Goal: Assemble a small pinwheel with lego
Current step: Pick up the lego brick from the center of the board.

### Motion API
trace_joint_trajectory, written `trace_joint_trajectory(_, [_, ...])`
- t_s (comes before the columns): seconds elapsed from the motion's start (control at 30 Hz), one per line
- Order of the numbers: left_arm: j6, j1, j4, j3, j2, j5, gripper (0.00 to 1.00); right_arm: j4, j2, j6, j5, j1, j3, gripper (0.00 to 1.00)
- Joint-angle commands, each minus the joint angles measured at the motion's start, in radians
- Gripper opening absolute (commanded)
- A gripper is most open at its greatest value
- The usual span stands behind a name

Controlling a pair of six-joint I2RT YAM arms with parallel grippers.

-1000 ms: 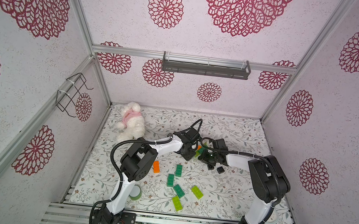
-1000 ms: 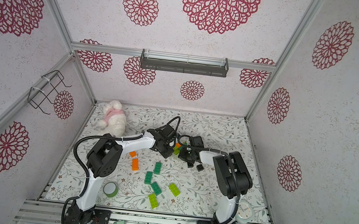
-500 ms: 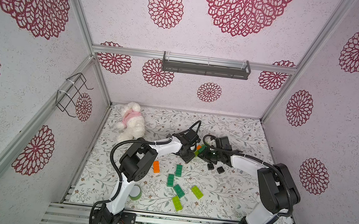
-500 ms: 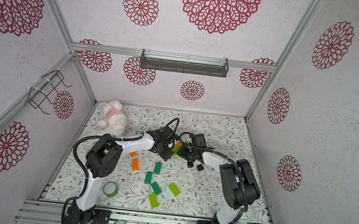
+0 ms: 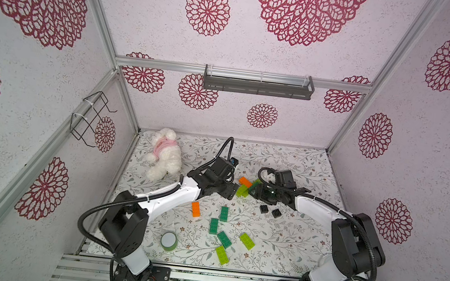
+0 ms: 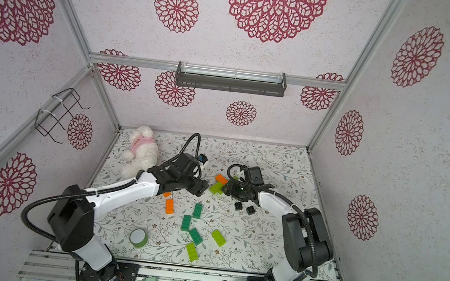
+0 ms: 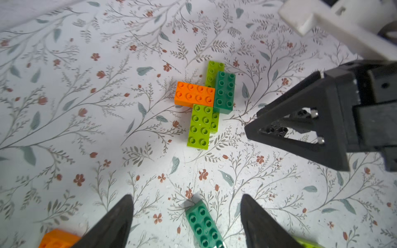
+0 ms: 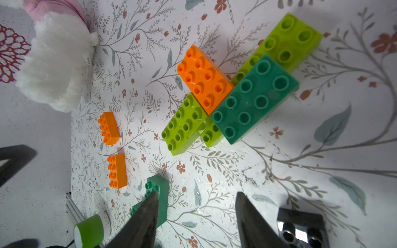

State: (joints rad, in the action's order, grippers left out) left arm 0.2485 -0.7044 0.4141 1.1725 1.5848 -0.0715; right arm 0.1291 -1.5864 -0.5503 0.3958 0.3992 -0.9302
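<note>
Several loose bricks (image 5: 222, 254) lie nearest me on the mat (image 5: 278, 239), orange, dark green and lime; past them two black squares (image 5: 264, 208) sit side by side; further in, the pinwheel (image 7: 204, 103) lies flat, its orange, dark green and lime bricks turned about a lime one beneath. The left gripper (image 7: 185, 196) and right gripper (image 8: 196, 193) hang clear on either side, jaws spread, holding nothing; a letting-go, I'd judge; next likely calls for fetching a black square for the hub.
</note>
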Motion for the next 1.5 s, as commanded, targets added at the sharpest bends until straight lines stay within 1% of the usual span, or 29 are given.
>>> trace_joint_trajectory(0.0, [0.105, 0.007, -0.047, -0.123, -0.118, -0.093, 0.85, 0.032, 0.049, 0.061, -0.043, 0.037, 0.019, 0.62])
trace_joint_trajectory(0.07, [0.144, 0.027, -0.044, -0.183, -0.18, -0.099, 0.87, 0.043, 0.048, 0.07, -0.059, 0.087, 0.019, 0.62])
trace_joint_trajectory(0.1, [0.168, 0.041, -0.035, -0.206, -0.205, -0.096, 0.91, 0.047, 0.043, 0.07, -0.068, 0.119, 0.018, 0.63])
trace_joint_trajectory(0.23, [0.243, 0.101, -0.02, -0.273, -0.287, -0.049, 0.98, 0.039, 0.02, 0.041, -0.121, 0.251, 0.01, 0.66])
trace_joint_trajectory(0.3, [0.283, 0.133, -0.031, -0.306, -0.327, -0.038, 0.97, 0.032, 0.004, 0.017, -0.156, 0.299, 0.005, 0.66])
trace_joint_trajectory(0.43, [0.359, 0.22, -0.056, -0.362, -0.398, 0.028, 0.97, 0.052, -0.036, -0.024, -0.252, 0.398, -0.032, 0.7])
trace_joint_trajectory(0.5, [0.372, 0.252, -0.074, -0.383, -0.426, 0.074, 0.97, 0.073, -0.068, -0.039, -0.292, 0.439, -0.059, 0.7])
trace_joint_trajectory(0.57, [0.374, 0.268, -0.064, -0.384, -0.437, 0.093, 0.97, 0.088, -0.096, -0.061, -0.332, 0.47, -0.074, 0.7])
trace_joint_trajectory(0.73, [0.366, 0.272, -0.06, -0.389, -0.448, 0.104, 0.97, 0.111, -0.159, -0.102, -0.431, 0.52, -0.111, 0.66])
trace_joint_trajectory(0.83, [0.359, 0.272, -0.061, -0.396, -0.454, 0.108, 0.97, 0.128, -0.178, -0.123, -0.474, 0.54, -0.124, 0.58])
trace_joint_trajectory(0.93, [0.356, 0.272, -0.069, -0.403, -0.46, 0.111, 0.97, 0.139, -0.181, -0.131, -0.525, 0.555, -0.123, 0.56])
trace_joint_trajectory(1.13, [0.352, 0.273, -0.074, -0.409, -0.462, 0.113, 0.97, 0.154, -0.19, -0.111, -0.555, 0.559, -0.13, 0.51])
trace_joint_trajectory(1.37, [0.369, 0.273, -0.094, -0.413, -0.465, 0.116, 0.97, 0.101, -0.202, -0.011, -0.503, 0.56, -0.134, 0.47])
trace_joint_trajectory(1.47, [0.377, 0.274, -0.093, -0.417, -0.476, 0.109, 0.97, 0.083, -0.213, 0.016, -0.489, 0.559, -0.133, 0.4])
